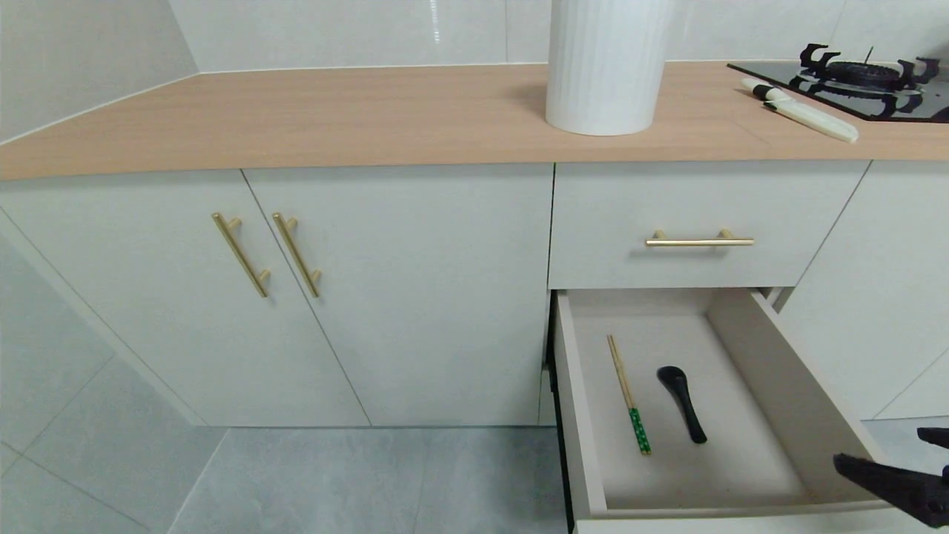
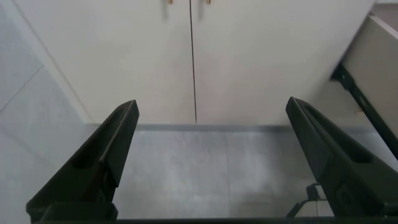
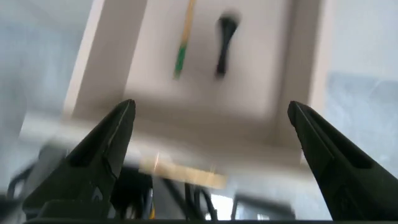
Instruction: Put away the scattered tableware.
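tableware: chopsticks [image 1: 629, 397] and black spoon [image 1: 682, 404] lie apart inside the open drawer [image 1: 786, 386] | right gripper [image 3: 210, 107]: fingers spread, empty, by the drawer's front corner | left gripper [image 2: 211, 104]: fingers spread, empty, facing cabinet doors [image 2: 249, 56] | step: probably shutting the drawer (the gold bar [image 3: 180, 171] at its front may be the handle); press the front's middle, straight in, gently.

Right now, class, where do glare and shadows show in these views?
Head view: a glare streak on the glossy white wall tile; the white ribbed cylinder casts a soft shadow leftward on the wooden countertop. Left wrist view: even light on the grey tiled floor.
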Motion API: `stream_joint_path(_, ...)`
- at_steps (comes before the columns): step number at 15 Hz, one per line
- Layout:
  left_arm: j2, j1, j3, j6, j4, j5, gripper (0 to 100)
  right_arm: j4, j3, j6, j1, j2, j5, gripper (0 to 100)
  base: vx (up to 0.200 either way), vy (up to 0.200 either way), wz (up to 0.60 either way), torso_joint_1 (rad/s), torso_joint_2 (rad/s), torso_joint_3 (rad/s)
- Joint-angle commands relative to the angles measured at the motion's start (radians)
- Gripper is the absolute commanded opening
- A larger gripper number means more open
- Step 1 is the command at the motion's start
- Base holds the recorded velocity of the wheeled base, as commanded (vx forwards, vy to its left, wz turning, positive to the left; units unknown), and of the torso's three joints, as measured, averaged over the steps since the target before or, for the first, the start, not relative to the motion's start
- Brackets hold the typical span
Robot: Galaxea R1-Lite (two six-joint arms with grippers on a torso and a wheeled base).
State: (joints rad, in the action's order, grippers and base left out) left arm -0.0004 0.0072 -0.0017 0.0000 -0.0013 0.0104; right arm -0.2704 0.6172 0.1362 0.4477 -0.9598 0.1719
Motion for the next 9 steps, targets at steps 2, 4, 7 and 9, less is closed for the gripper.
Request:
stream_joint_path(2, 0.000, 0.000, 0.000, 0.000, 0.000, 0.000, 100, -0.069, -0.001, 0.000, 0.046, -0.036, 0.000, 100, -0.100, 0.000, 0.00, -0.001, 0.00, 0.001)
stream_joint_path(4, 0.000, 0.000, 0.000, 0.000, 0.000, 0.000, 100, -0.113, -0.004, 0.003, 0.052, -0.119, -0.008, 100, 0.000, 0.000, 0.00, 0.000, 0.00, 0.000)
stream_joint_path(7, 0.000, 0.000, 0.000, 0.000, 0.000, 0.000, 100, -0.105, -0.028, 0.016, 0.052, -0.237, -0.051, 100, 0.000, 0.000, 0.00, 0.000, 0.00, 0.000)
stream_joint_path(9, 0.000, 0.000, 0.000, 0.000, 0.000, 0.000, 100, -0.084, -0.031, 0.069, 0.052, -0.336, -0.057, 100, 0.000, 0.000, 0.00, 0.000, 0.00, 0.000)
